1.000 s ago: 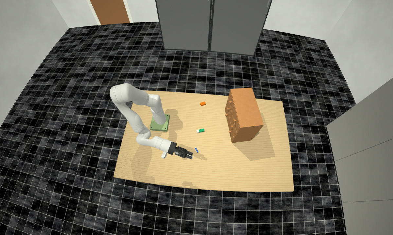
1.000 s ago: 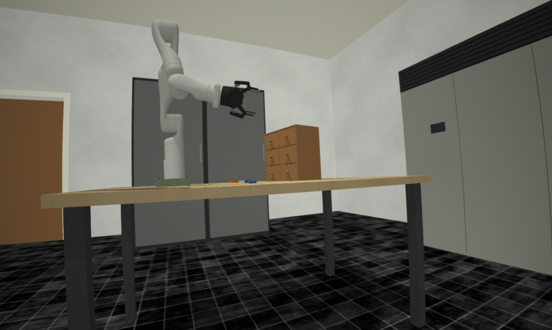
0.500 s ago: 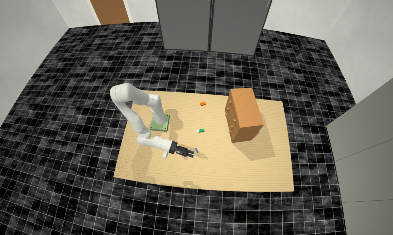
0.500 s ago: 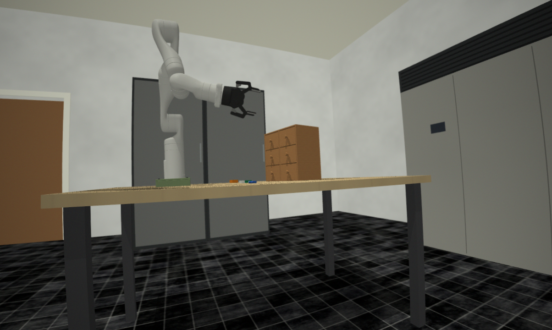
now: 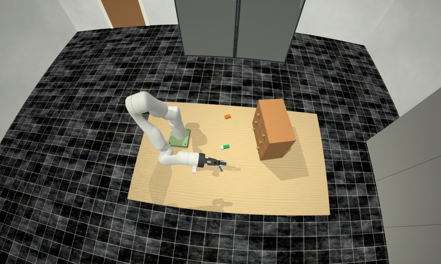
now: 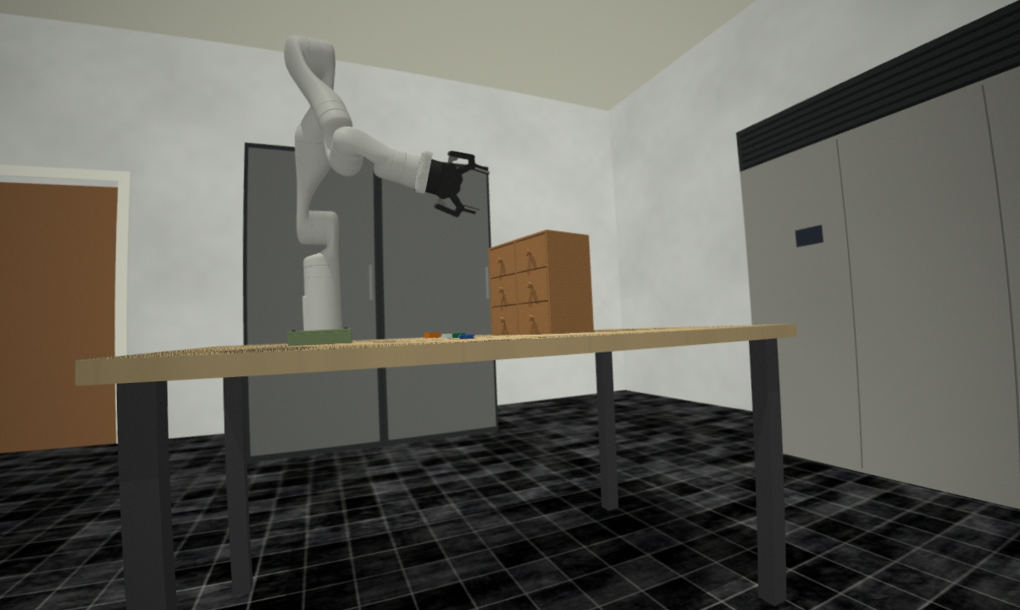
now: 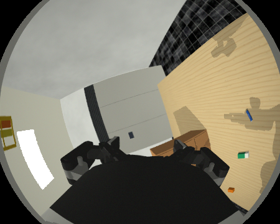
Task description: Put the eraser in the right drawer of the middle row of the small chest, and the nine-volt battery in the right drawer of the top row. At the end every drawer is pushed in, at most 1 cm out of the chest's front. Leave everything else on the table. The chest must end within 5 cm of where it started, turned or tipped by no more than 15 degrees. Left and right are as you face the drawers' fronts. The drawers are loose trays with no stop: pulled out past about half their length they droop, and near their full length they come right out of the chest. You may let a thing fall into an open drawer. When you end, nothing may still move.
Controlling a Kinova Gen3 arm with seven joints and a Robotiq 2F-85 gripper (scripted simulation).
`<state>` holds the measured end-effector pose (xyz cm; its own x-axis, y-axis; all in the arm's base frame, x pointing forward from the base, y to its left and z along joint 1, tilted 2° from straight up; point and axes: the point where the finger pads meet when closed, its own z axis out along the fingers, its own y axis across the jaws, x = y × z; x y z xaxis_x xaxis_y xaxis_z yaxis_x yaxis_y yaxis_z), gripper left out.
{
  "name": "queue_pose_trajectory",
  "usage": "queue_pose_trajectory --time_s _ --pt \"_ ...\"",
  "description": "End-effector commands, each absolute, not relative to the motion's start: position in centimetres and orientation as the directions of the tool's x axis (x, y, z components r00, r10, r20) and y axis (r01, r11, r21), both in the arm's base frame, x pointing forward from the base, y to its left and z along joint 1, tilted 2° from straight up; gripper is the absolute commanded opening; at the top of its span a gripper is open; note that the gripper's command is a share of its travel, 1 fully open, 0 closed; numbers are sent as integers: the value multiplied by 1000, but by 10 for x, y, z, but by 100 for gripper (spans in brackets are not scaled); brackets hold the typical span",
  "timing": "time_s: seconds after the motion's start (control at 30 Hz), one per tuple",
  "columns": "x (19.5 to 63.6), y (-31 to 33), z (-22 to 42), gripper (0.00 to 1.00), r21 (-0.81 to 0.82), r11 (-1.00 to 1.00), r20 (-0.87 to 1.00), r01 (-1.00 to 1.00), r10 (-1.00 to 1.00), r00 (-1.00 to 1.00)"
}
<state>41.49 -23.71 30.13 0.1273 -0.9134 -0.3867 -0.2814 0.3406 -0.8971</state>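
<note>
My claw [image 5: 226,163] [image 6: 483,189] [image 7: 146,144] is hanging wide open, gripping nothing | chest [image 5: 276,121] [image 6: 570,280] [image 7: 202,140] is lying ahead, lower, off to my left.

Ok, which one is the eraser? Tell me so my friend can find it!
Look at the wooden table. Between the orange block and the blue stick lies the eraser. Only it has two colors: green and white.

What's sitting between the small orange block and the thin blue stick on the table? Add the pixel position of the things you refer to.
The green and white eraser [image 5: 225,146] [image 7: 242,155] lies between the orange block [image 5: 227,116] [image 7: 231,190] and blue stick [image 5: 220,168] [image 7: 249,115], as the top and wrist views show.
</note>
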Motion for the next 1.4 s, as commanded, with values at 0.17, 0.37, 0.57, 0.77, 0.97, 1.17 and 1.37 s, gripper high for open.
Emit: queue_pose_trajectory --time_s 0.17,0.37,0.57,0.77,0.97,1.17,1.37 --pt "431 -189 316 100 -918 228 -327 -324 -897 297" --pt "434 -129 323 100 -928 68 -259 -367 -825 502" --pt "423 -70 323 100 -915 -134 -190 -381 -691 698" --pt "409 -38 319 100 -886 -284 -149 -366 -573 806" --pt "388 -11 311 100 -823 -473 -111 -315 -410 905" --pt "384 -8 309 100 -806 -510 -105 -301 -377 920" --pt "380 -5 308 100 -788 -545 -99 -285 -345 933"
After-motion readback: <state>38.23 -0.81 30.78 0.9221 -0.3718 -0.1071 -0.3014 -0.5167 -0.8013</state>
